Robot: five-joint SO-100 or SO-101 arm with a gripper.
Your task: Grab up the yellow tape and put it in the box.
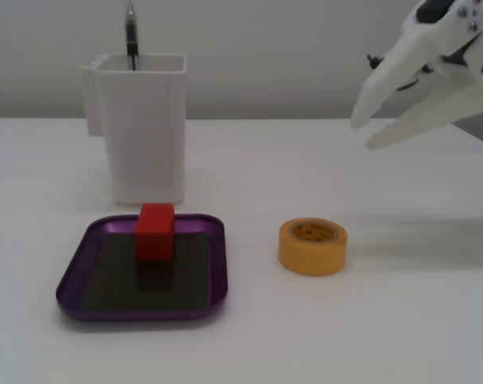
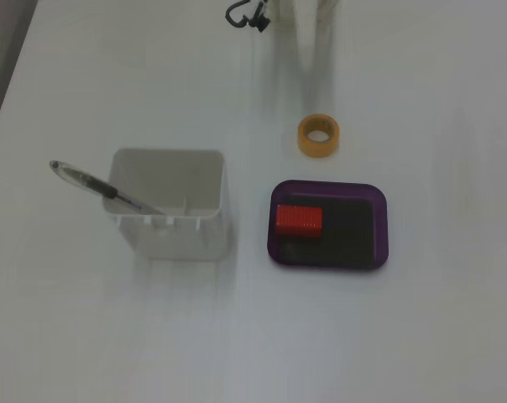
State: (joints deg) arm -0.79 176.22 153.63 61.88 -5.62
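Side-on fixed view: white two-finger gripper (image 1: 362,134) is up in the air, fingers parted, holding nothing, tips pointing left and down. Small thick roll of yellow-orange tape (image 1: 312,246) lies flat on the white table (image 1: 433,320), hollow core up, so its axis is vertical. The tape sits below the gripper tips and slightly left of them, well apart. Shallow square purple metallic tray (image 1: 209,272) is just left of the tape, not touching it, and a red block (image 1: 155,232) stands in the tray. Tall white rectangular container (image 1: 141,128) with a dark pen (image 1: 130,36) stands behind the tray. There is some dark print on the tape's top face, too small to read.

Top-down fixed view: the gripper is a blurred pale shape (image 2: 308,50) at the top edge; its opening cannot be judged here. The tape (image 2: 319,136) is directly below that blur in frame, and the tray (image 2: 381,231) sits just below the tape. Red block (image 2: 299,220) is in the tray's left half. Container (image 2: 169,201) and pen (image 2: 94,186) lie left of the tray. No labels are readable.

Judgement: the next move is a descent onto the tape.
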